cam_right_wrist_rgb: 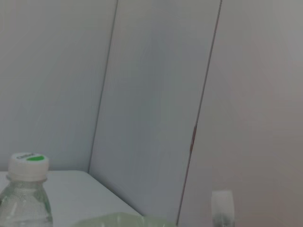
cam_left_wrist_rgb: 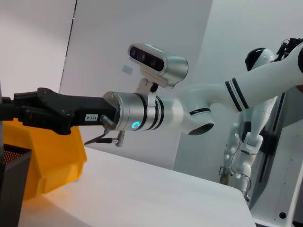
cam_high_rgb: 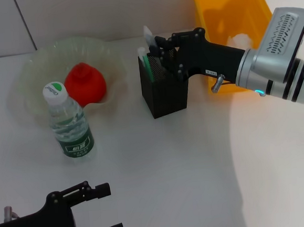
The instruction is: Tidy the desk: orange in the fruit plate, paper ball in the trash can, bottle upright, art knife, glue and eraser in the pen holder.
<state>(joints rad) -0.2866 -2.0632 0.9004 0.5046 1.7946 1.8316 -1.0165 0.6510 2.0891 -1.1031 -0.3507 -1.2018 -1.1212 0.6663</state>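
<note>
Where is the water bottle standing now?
In the head view the bottle stands upright on the table's left side, just in front of the fruit plate that holds the orange.

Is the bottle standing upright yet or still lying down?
Upright. The bottle stands on its base on the desk, white cap on top, just in front of the fruit plate.

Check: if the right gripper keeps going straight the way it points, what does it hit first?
Right gripper points toward the robot's left, over the pen holder. Past the items sticking up from the holder, the next thing in line looks like the fruit plate rim, though the gripper's height is uncertain.
</note>
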